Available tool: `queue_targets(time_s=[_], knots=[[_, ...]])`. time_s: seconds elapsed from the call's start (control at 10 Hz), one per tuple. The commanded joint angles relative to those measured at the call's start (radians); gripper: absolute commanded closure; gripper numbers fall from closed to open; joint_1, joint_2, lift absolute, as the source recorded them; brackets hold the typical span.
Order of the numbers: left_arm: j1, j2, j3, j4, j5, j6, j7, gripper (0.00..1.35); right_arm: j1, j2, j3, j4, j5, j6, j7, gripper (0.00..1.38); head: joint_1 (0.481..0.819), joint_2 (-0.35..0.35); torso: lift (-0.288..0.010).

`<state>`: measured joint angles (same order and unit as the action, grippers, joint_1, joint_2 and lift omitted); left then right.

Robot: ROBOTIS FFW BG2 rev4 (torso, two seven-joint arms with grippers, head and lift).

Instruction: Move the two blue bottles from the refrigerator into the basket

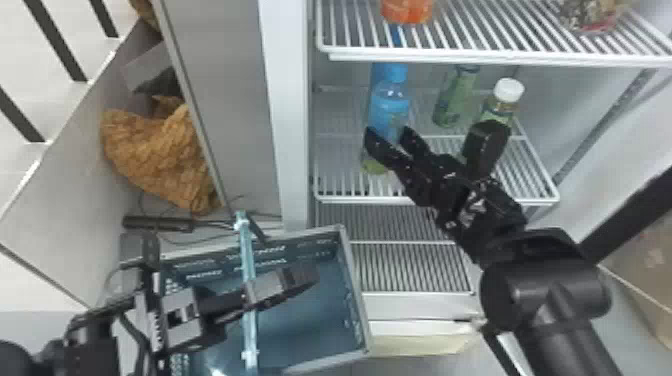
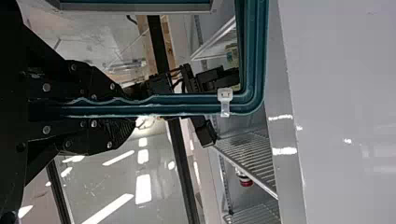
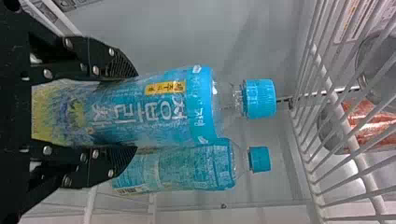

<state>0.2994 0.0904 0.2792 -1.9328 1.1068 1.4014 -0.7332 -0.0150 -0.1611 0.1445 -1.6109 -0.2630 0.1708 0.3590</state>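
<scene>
The right gripper [image 1: 391, 136] is closing on the front blue bottle [image 1: 391, 107], its black fingers [image 3: 116, 161] lying against opposite sides of the lower label; how hard they press, I cannot tell. That bottle is upright, blue cap [image 3: 259, 98] on top, in the refrigerator [image 1: 292, 150] over the middle wire shelf [image 1: 345, 198]. Just beside it, farther in, the second blue bottle [image 3: 187, 165] stands upright too; whether the two touch, I cannot tell. The left gripper [image 1: 300, 279] is clamped on the raised teal handle [image 1: 248, 250] of the basket [image 1: 356, 295], which sits low in front of the refrigerator, its mouth facing up. To the right of the blue bottles, on the same shelf, are a green bottle [image 1: 455, 95] and a white-capped bottle [image 1: 507, 92]. Above them, an orange item [image 1: 407, 11] rests on the upper wire shelf [image 1: 440, 57]. Left of the refrigerator, well apart from the blue bottles, lies a crumpled brown bundle [image 1: 160, 150], with a black power strip [image 1: 157, 223] near it.
</scene>
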Motion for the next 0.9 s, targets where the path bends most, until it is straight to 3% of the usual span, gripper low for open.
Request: queue_targets(time_s=[0.0,0.4,0.8], knots=[[0.0,0.0,0.0,0.0,0.0,0.0,0.0,1.2,0.015,-0.001,-0.005,-0.015,-0.006,0.001,0.0,1.28,0.695,-0.066,-0.22],[0.0,-0.001,-0.002,0.0,0.0,0.0,0.0,1.2,0.091,-0.011,-0.041,-0.118,-0.006,0.001,0.018,1.28,0.695,-0.072,-0.22],[0.0,-0.001,-0.002,0.0,0.0,0.0,0.0,1.2,0.27,-0.035,-0.085,-0.386,-0.05,0.143,0.055,1.28,0.695,-0.086,-0.22]])
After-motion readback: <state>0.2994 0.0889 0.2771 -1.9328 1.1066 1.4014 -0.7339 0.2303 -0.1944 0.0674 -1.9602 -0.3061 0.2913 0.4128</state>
